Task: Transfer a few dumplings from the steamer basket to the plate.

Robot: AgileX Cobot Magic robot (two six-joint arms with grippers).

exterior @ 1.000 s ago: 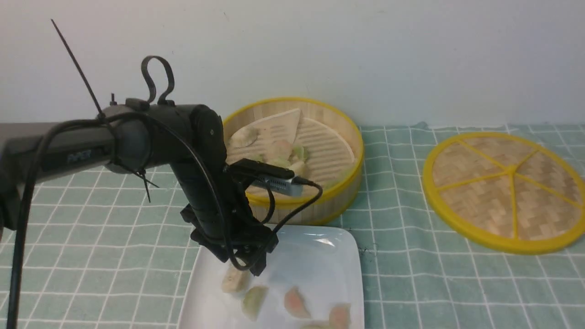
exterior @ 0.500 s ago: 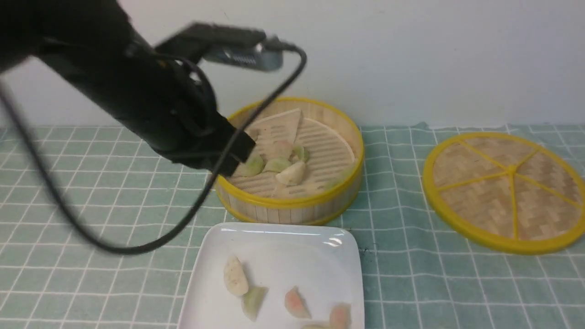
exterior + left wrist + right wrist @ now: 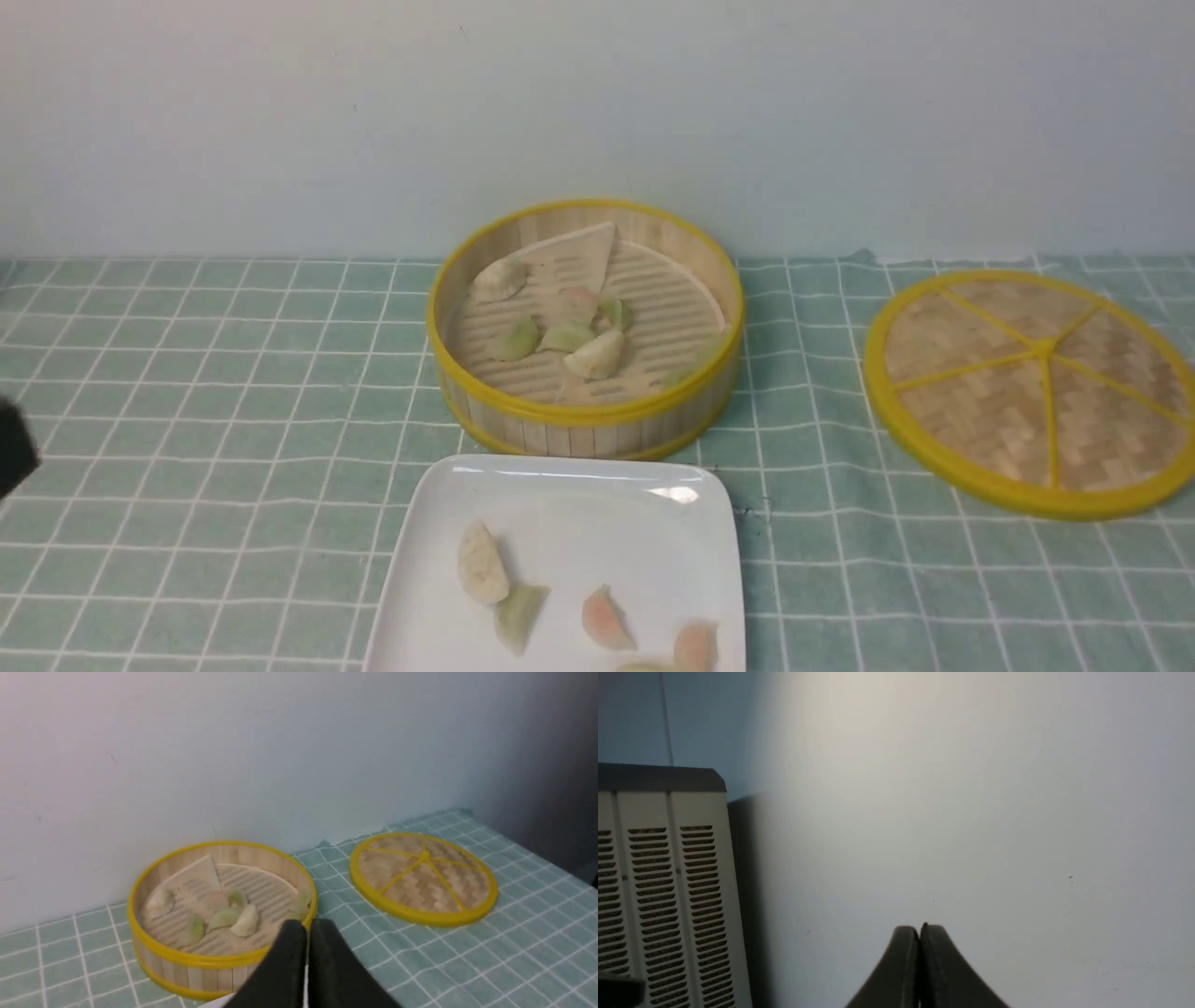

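Dumplings [image 3: 596,355] in steamer basket [image 3: 583,415] likely light, soft, slippery; pinch across plump middle; left claw [image 3: 307,926], right claw [image 3: 920,931] closed tight, empty

The steamer basket [image 3: 579,431] stands on the desk [image 3: 233,373] close to the back wall [image 3: 597,93]. It holds several dumplings [image 3: 596,355], one apart at its rear left, one apart at its right side and the rest clustered near the middle. Just in front of the basket lies the plate [image 3: 607,513], carrying more dumplings toward its near edge in a line running left to right. The lid [image 3: 1032,387] lies flat on the desk to the right of the basket, apart from both.
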